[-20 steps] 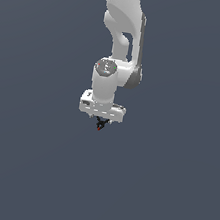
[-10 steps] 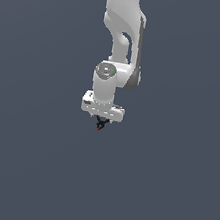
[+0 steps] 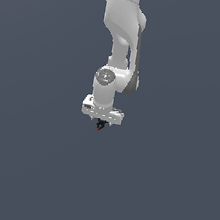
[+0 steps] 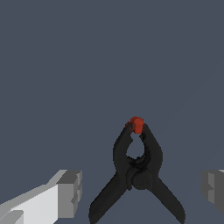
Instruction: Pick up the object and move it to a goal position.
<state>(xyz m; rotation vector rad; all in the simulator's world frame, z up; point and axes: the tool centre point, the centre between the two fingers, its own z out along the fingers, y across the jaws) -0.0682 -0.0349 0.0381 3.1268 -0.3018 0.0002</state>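
My white, jointed arm (image 3: 120, 43) hangs down from the top of the exterior view against a plain slate-grey backdrop that gives no edge or shadow to judge height by. At the arm's lower end sits my broad white hand block (image 3: 103, 110). Directly beneath that block is the thing I am after, a small black spring clamp with a red tip (image 3: 100, 125). From this far off it is only a dark speck, with a dot of red (image 3: 98, 129) on the side pointing away from the block. The wrist view shows the clamp (image 4: 138, 175) plainly. Two curved black arms cross at a pivot, and their splayed handles reach back toward me. Their front ends meet at the small red tip (image 4: 137, 124), which points away from me. My jaws are spread wide, one on either side of the clamp. One pale grey finger (image 4: 70, 192) stands off the clamp's one handle and the other finger (image 4: 213, 189) stands off the opposite handle. A strip of grey background shows between each finger and the handle nearest it, so neither finger touches the clamp. The clamp lies centred between the fingers, its handles toward my hand block. I cannot tell what the clamp rests on.
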